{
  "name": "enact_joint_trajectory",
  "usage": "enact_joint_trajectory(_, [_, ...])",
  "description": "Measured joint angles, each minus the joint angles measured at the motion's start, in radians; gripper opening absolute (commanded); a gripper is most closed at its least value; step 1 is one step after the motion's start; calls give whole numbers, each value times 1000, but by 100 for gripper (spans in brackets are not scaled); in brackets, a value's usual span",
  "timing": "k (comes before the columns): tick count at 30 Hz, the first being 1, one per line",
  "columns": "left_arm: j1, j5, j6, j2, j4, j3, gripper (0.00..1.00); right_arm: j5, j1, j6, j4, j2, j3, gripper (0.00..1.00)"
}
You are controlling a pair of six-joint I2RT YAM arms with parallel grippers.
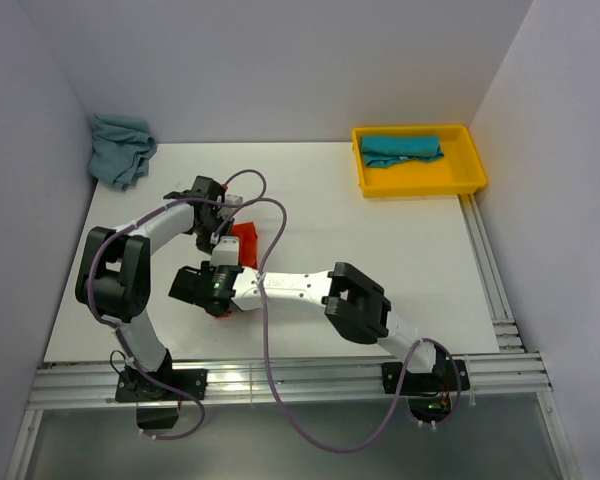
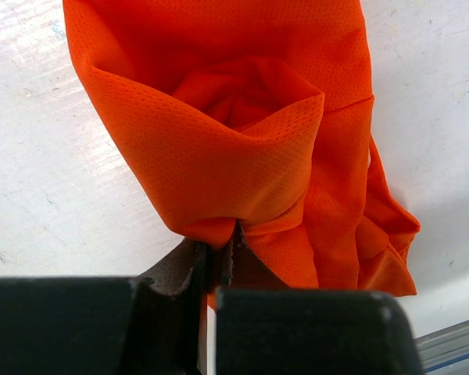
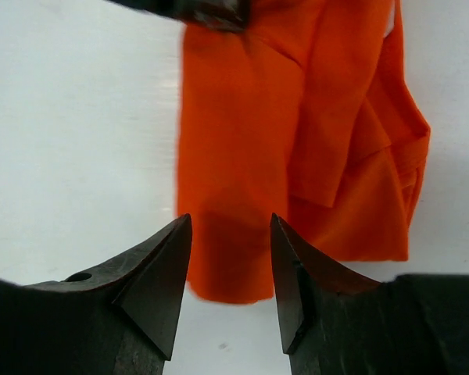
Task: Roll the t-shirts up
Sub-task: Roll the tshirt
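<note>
Pinching one end of the bright orange-red cloth t-shirt (image 2: 242, 141), the left gripper (image 2: 225, 234) leaves the other end straight ahead of the partly open right gripper (image 3: 230, 223).

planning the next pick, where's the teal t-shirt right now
In the top view, the teal t-shirt lies inside the yellow tray at the far right corner of the table, well apart from the orange t-shirt left of centre.
</note>
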Motion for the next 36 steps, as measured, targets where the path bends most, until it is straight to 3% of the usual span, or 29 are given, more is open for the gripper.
enact_joint_trajectory(13, [-2,-3,0,0,-3,2,1,70,11,-6,-109,79,81,55])
enact_joint_trajectory(36, [-6,-8,-1,0,-3,2,2,88,38,-36,-76,146,126,56])
